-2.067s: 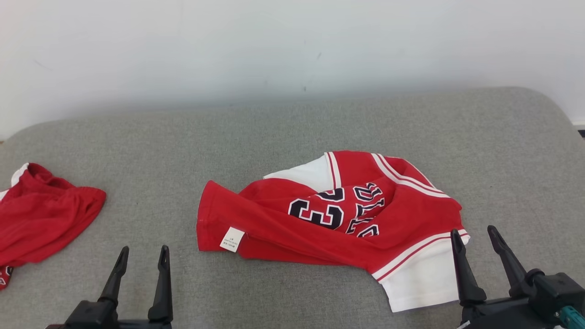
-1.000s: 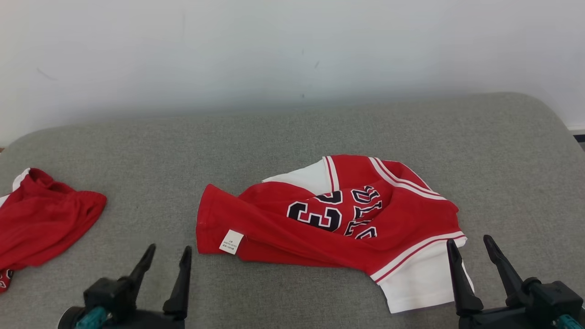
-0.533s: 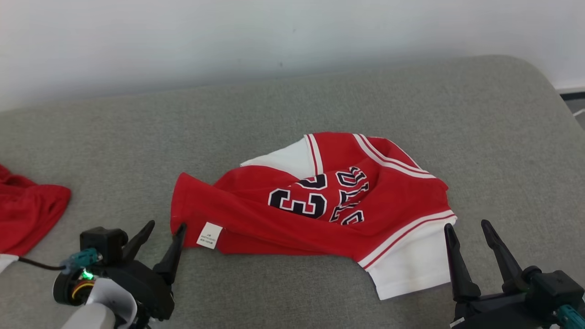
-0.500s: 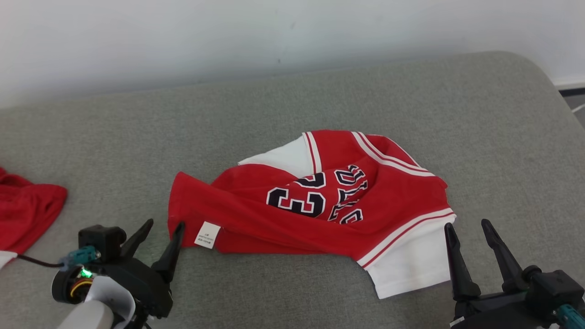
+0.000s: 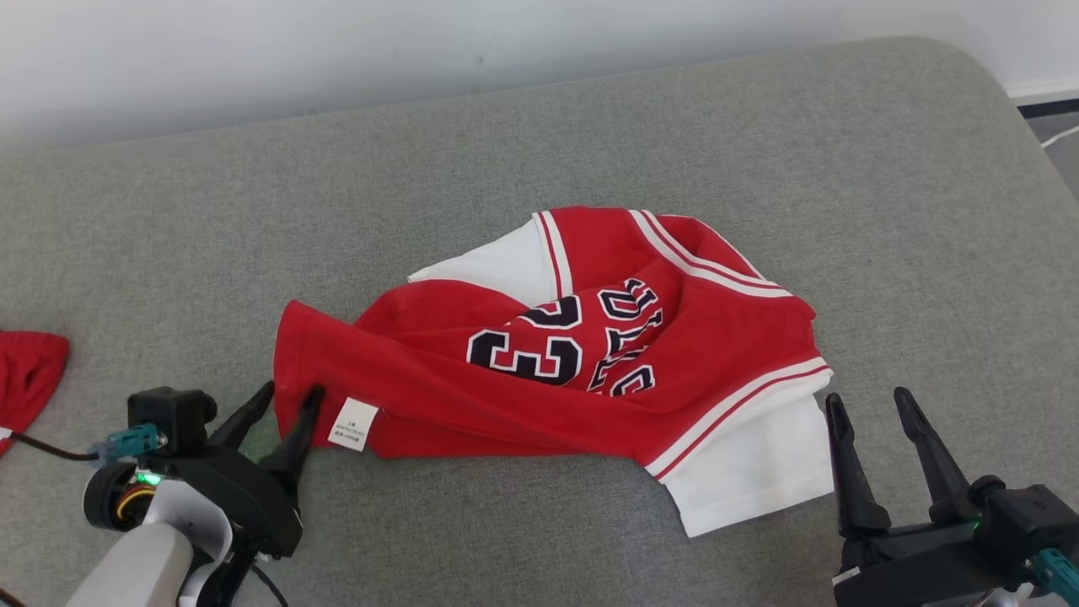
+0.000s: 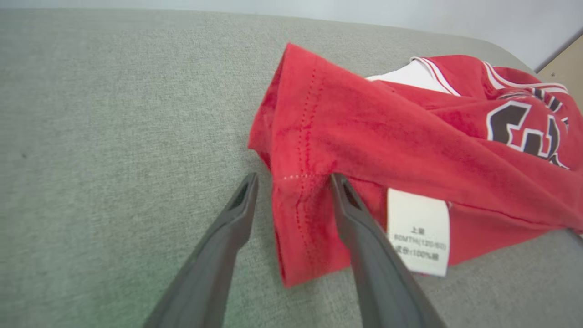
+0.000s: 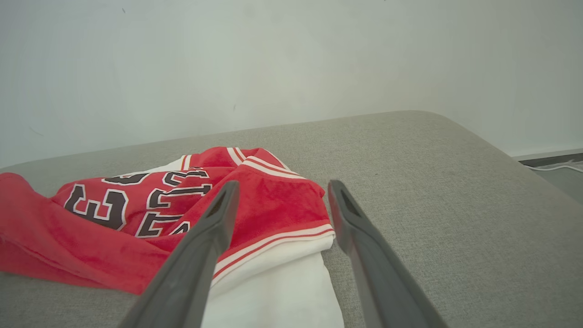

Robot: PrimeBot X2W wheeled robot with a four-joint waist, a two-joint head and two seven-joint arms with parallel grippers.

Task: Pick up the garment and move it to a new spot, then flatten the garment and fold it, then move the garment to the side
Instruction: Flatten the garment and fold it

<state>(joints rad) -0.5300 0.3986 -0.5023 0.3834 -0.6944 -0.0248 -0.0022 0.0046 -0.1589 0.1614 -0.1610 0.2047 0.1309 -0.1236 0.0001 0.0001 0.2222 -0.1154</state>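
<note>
The garment point(image 5: 716, 337), a red jersey with white sleeves and dark numerals, lies crumpled in the middle of the grey cushion point(image 5: 253, 211). My left gripper point(image 5: 292, 389) is at its near left corner, beside the white care label point(image 5: 351, 424). In the left wrist view the left gripper point(image 6: 294, 177) stands open with the garment's point(image 6: 410, 136) hemmed corner between its fingers; one finger rests against the cloth, the other is off it. My right gripper point(image 5: 868, 396) stands open just right of the white sleeve, holding nothing. The right wrist view has the right gripper point(image 7: 283, 183) before the garment's point(image 7: 273, 196) striped edge.
Another red garment point(image 5: 29, 371) lies at the far left edge of the cushion. A white wall point(image 5: 253, 51) runs behind it. The cushion's rounded right end drops to a floor with a cable point(image 5: 1058, 135).
The head camera has tilted down and shifted. My left gripper has moved forward and right, up to the garment's left corner, and its fingers have narrowed slightly around the hem. The right gripper has stayed put.
</note>
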